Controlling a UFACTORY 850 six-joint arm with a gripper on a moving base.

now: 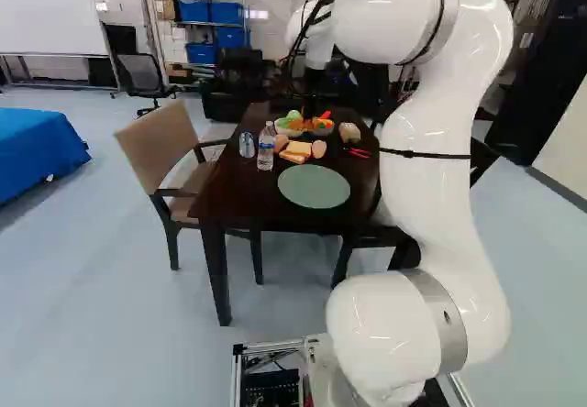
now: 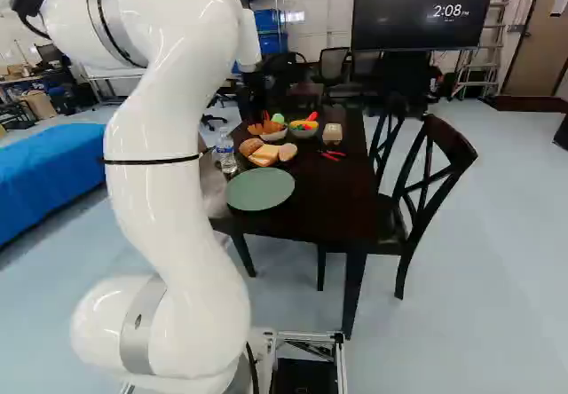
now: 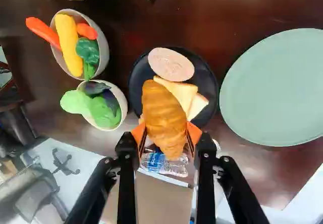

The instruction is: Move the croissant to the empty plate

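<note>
In the right base view my gripper [image 2: 265, 121] hangs over the far part of the table with the orange-brown croissant [image 2: 271, 129]. The wrist view shows the gripper [image 3: 165, 133] shut on the croissant [image 3: 164, 114], an orange pad against each side. Beneath it lies a black plate [image 3: 135, 85] with bread slices [image 3: 184, 94] and an oval pinkish-tan piece [image 3: 171, 64]; the croissant hides part of them. Beside the black plate is the empty pale green plate [image 3: 275, 88], also on the near part of the table in the left base view [image 1: 314, 186].
Two bowls of toy vegetables [image 3: 103, 47] [image 3: 122, 100] stand beside the black plate. A water bottle [image 1: 266, 147] and a can [image 1: 247, 145] stand near the table [image 1: 240, 201] edge. Red-handled pliers [image 2: 332, 154] and a tan block [image 2: 332, 133] lie opposite. Chairs [image 1: 165, 146] [image 2: 426, 194] flank the table.
</note>
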